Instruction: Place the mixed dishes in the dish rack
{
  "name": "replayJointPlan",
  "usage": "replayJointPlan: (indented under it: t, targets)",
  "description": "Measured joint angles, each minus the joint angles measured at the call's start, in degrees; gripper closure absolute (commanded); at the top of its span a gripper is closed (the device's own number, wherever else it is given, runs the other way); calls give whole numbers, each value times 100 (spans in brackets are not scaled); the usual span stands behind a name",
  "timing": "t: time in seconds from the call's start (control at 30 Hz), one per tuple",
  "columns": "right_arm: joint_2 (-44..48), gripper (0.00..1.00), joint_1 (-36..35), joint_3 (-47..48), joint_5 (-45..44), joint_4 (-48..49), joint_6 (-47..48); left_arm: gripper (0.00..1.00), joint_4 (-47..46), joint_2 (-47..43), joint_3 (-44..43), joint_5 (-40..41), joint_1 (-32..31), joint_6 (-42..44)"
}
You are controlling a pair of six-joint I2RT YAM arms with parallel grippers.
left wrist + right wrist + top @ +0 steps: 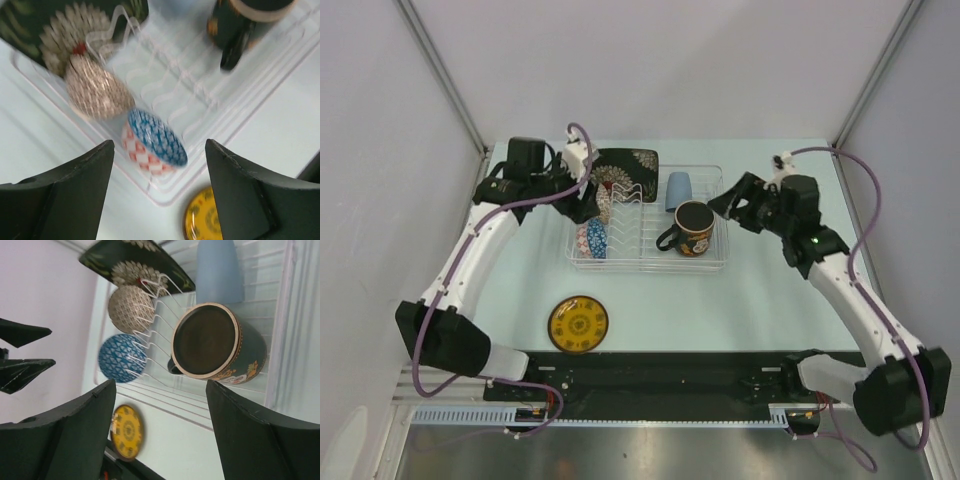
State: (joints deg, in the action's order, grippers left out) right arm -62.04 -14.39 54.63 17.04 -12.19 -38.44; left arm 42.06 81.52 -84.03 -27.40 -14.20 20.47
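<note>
My left pincer (159,145) and right pincer (160,384) both spread, empty. Dish rack (650,266) holds dark mug (695,228), blue bowl (596,240), netted bowl (95,92) — floral plate (625,162) at its far-left corner — yellow saucer (578,323) outside on table (720,310).

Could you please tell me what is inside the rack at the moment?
Inside the rack: a black plate, beige bowl and blue bowl on edge by the prongs, a dark mug upright, and a pale blue cup. The cup's inside is hidden. The saucer lies outside.

Pale table (740,310), white walls (650,60), 2 slanted metal posts (440,70), possibly a black mounting rail (660,380)
</note>
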Motion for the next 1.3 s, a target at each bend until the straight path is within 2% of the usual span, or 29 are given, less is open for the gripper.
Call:
replayJointPlan:
  t: [0.17,0.37,0.47,0.6,0.83,1.07,1.3]
  targets:
    - [-966,25,-1132,776,-168,-131,518,22,498,-546,1193,-212,525,859]
    - [-1010,28,-2100,1049,35,-501,1147,24,1335,-911,1836,-634,1845,2323]
    - [-1012,30,-2387,1049,142,-782,1401,24,1574,-1001,2319,-662,2208,2951]
    - [-1134,28,-2787,1049,293,-964,1615,25,1821,-1176,3104,-614,2214,3659]
    - [-1611,24,-3320,837,391,-778,1764,25,1976,-1182,3753,-417,2214,4485]
    - [-1991,24,-3477,393,446,-358,1779,28,1805,-962,4050,-243,2116,4666]
    - [-2159,25,-3580,92,435,-17,1779,32,1626,-573,4197,66,1685,4660]
